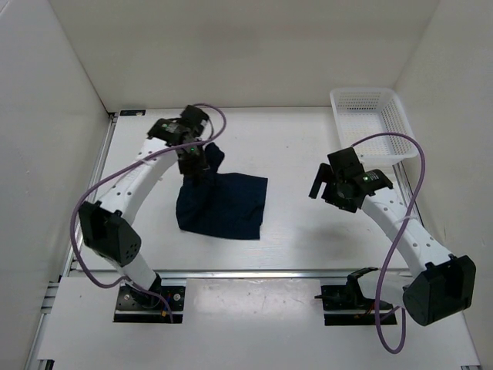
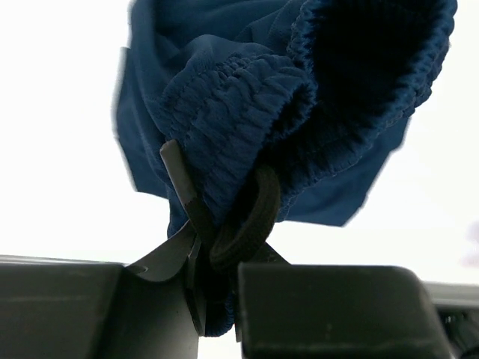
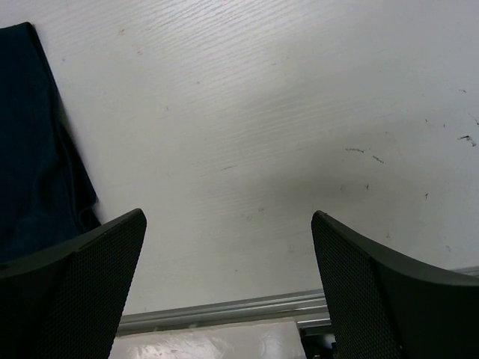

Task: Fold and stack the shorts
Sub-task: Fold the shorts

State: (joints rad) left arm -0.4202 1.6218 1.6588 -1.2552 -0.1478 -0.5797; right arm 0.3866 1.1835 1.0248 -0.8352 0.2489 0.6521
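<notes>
Left gripper [image 2: 221, 218]: I have it pinched tight on the gathered elastic waistband of the shorts [image 1: 227, 204], holding that edge up off the table [image 1: 296, 150] while the rest lies spread left of centre. My right gripper [image 3: 228, 250] hangs wide open and holds nothing, over bare table just right of the shorts. The white mesh basket [image 1: 371, 123] sits at the far right corner.

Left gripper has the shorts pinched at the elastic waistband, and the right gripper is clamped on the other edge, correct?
Not quite. The right gripper is open and holds nothing, with only bare table beneath it, as the right wrist view shows. The left gripper does have the shorts pinched at the elastic waistband.
</notes>
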